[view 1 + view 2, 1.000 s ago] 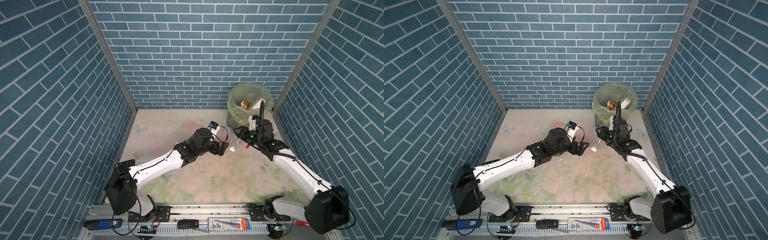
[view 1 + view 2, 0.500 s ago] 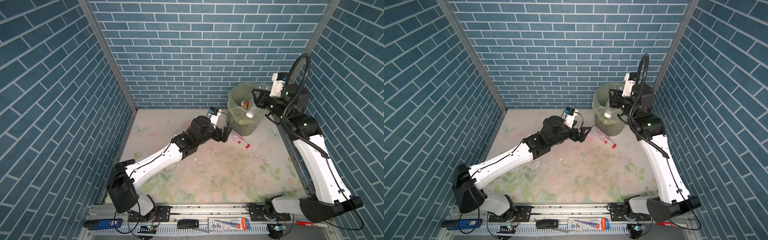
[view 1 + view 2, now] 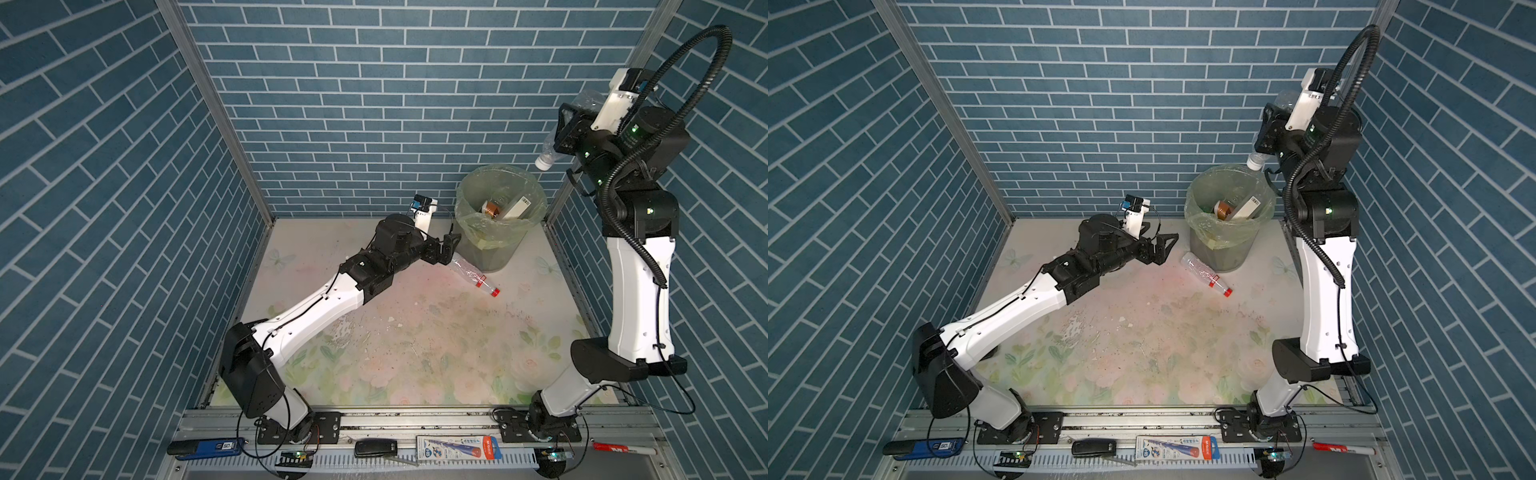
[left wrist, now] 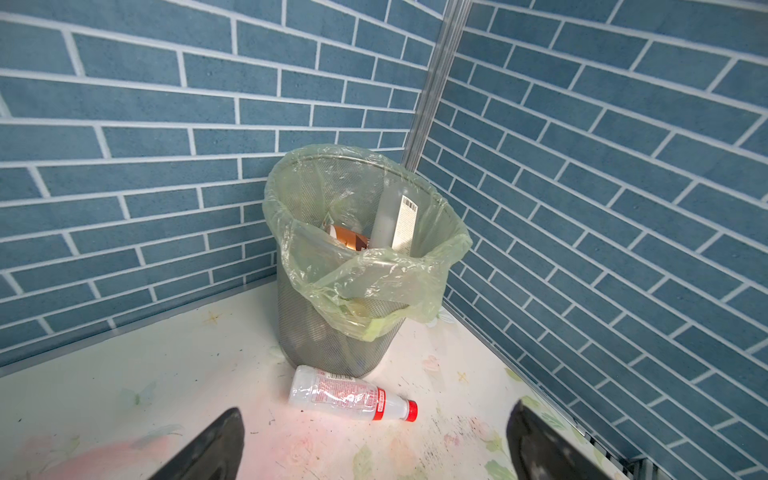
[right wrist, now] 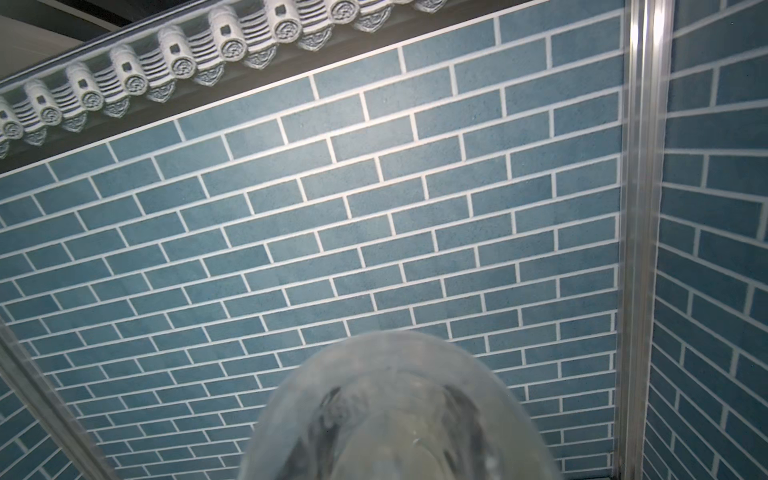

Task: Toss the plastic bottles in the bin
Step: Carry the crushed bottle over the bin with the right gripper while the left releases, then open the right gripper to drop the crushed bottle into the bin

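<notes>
Holding a white-capped bottle cap-down, high up near the bin, the right gripper is clamped on its clear body. Left gripper gapes wide by a red-capped bottle lying just beside the bin's base. It looks light, thin-walled and slick, so grab mid-body across the label.

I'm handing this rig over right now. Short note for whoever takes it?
Left gripper: open, well above the table, facing the clear red-capped plastic bottle lying on its side at the base of the round grey mesh bin lined with a pale green bag.
Right gripper: shut on a clear white-capped plastic bottle, raised high near the bin, cap down.
Done: a brown-orange item and a white box are in the bin.
Left: release the held bottle into the bin, then bin the red-capped one.
</notes>
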Tool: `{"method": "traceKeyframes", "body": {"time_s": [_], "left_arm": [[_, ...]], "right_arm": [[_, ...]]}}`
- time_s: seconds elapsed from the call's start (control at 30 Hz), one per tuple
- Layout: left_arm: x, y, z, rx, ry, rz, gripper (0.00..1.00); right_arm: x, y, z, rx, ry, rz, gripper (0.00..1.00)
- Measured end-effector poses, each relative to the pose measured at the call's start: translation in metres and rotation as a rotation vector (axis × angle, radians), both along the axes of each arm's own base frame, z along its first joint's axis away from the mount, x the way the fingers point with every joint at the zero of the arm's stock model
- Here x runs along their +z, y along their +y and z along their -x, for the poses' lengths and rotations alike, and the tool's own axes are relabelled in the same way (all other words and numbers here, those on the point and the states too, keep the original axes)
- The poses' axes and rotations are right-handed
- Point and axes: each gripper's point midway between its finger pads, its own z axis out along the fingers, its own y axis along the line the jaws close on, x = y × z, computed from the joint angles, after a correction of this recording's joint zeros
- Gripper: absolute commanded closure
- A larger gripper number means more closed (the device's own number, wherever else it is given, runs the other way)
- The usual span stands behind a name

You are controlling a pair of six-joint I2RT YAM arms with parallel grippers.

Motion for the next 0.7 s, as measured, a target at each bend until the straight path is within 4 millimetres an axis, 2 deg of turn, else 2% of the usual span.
{"method": "traceKeyframes", "body": {"time_s": [0.07,0.1,0.13,0.17,0.23,0.3,0.33,0.4,0.43,0.5,0.57,0.7], "left_arm": [[-0.001,0.004,-0.004,0.007,0.003,0.0,0.01],[-0.002,0.005,-0.006,0.008,0.006,0.0,0.01],[-0.004,0.005,-0.008,0.009,0.01,-0.001,0.01],[-0.006,0.005,-0.009,0.008,0.014,-0.002,0.01],[-0.011,0.004,-0.011,0.005,0.027,-0.01,0.01],[-0.016,0.003,-0.012,0.002,0.038,-0.017,0.01],[-0.018,0.003,-0.012,0.0,0.044,-0.021,0.01],[-0.021,0.002,-0.011,-0.006,0.052,-0.023,0.01],[-0.021,0.002,-0.011,-0.009,0.055,-0.022,0.01],[-0.021,0.001,-0.01,-0.012,0.06,-0.015,0.01],[-0.022,0.001,-0.009,-0.017,0.068,-0.01,0.01],[-0.025,-0.001,-0.008,-0.023,0.086,-0.002,0.01]], "right_arm": [[-0.015,-0.002,-0.026,-0.011,0.032,0.002,0.68],[-0.029,-0.001,-0.045,-0.013,0.06,0.001,0.59],[-0.047,0.001,-0.066,-0.011,0.098,0.002,0.45],[-0.067,0.004,-0.086,-0.005,0.144,-0.007,0.35],[-0.124,0.013,-0.13,0.019,0.27,-0.003,0.13],[-0.183,0.022,-0.16,0.039,0.404,-0.006,0.06],[-0.21,0.024,-0.168,0.045,0.471,-0.001,0.04],[-0.242,0.026,-0.172,0.052,0.559,-0.003,0.02],[-0.248,0.027,-0.171,0.053,0.581,-0.002,0.01],[-0.242,0.026,-0.161,0.055,0.581,-0.004,0.01],[-0.218,0.024,-0.145,0.059,0.542,-0.011,0.01],[-0.145,0.019,-0.108,0.068,0.387,-0.031,0.01]]}}
